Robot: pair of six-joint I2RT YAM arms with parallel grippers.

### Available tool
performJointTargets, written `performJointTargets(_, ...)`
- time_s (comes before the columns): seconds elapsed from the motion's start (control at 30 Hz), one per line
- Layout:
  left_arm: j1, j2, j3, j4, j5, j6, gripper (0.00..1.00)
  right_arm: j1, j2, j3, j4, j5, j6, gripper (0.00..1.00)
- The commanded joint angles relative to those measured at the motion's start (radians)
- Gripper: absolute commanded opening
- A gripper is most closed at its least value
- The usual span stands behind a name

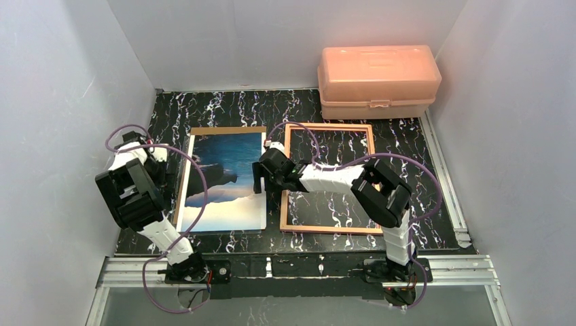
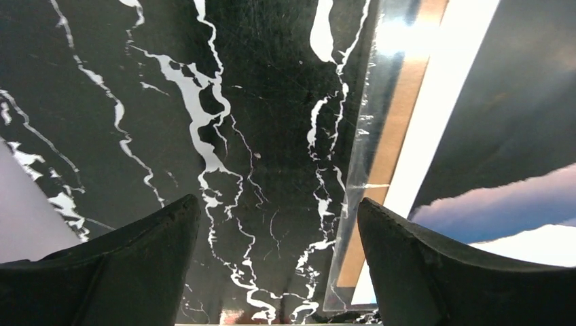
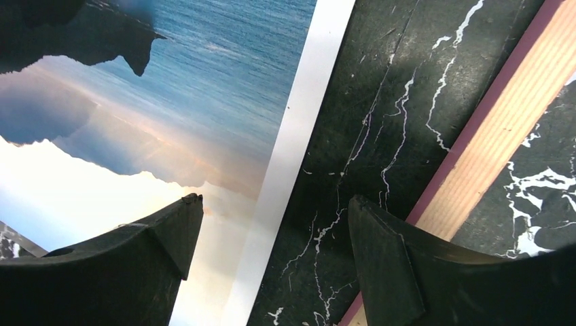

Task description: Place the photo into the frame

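The photo [image 1: 227, 190] lies flat, picture up, on a brown backing board [image 1: 227, 129], left of centre on the table [image 1: 204, 109]. The frame [image 1: 333, 125] lies tan side up just to its right, a strip of bare table between them. I judge the print thin, light, floppy and slick, so I'd lift it by an edge. My right pincer [image 3: 272, 204] hangs spread and empty over its right border, my left pincer [image 2: 278, 210] spread and empty at its left edge. The peach box [image 1: 377, 81] sits far right, close behind the frame.
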Motion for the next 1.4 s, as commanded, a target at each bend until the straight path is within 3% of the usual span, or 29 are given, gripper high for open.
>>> performJointTargets(0.0,0.006,0.016,-0.053,0.094,-0.043,-0.004,0.81,-0.002,0.028,0.036,-0.02,-0.06,0.113,0.86)
performJointTargets(0.07,0.005,0.035,-0.056,0.108,-0.028,-0.021,0.76,-0.002,0.036,0.037,-0.008,-0.068,0.148,0.86)
performJointTargets(0.17,0.005,0.078,-0.024,0.086,0.013,-0.069,0.45,-0.004,0.066,0.055,-0.008,-0.055,0.17,0.86)
performJointTargets(0.2,0.005,0.089,-0.014,0.072,0.043,-0.078,0.43,-0.007,0.079,0.07,-0.035,-0.054,0.176,0.86)
performJointTargets(0.4,-0.022,0.124,-0.027,0.091,0.061,-0.111,0.41,-0.012,0.077,0.067,-0.019,-0.054,0.219,0.86)
performJointTargets(0.87,-0.058,0.125,-0.06,0.076,0.125,-0.141,0.38,-0.029,0.042,0.078,0.153,-0.274,0.247,0.86)
performJointTargets(1.37,-0.064,0.141,-0.072,0.055,0.154,-0.114,0.19,-0.05,-0.05,0.017,0.308,-0.359,0.291,0.86)
